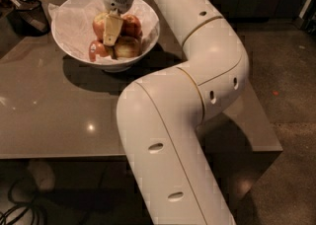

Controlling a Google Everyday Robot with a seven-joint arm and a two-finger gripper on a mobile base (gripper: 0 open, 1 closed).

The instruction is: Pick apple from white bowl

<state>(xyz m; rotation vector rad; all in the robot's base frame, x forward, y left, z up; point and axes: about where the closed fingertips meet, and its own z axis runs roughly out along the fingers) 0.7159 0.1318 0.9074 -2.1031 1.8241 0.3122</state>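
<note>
Reaching into the white bowl (81, 57), the gripper (110, 34) sat low against the apple (100, 23), which lay in the bowl. Grasp step in hand; clamped or released could not be told. Next, by judgement, came a secure hold, then a straight lift clear of the neighbouring apples (127, 47).

Overhead light in a dim room makes the pale arm (212, 61) and the white bowl (69, 46) glow, the end effector (112, 30) lit inside that bowl, while the glossy counter (49, 115) carries one small glare spot and the bowl's dark shadow.
</note>
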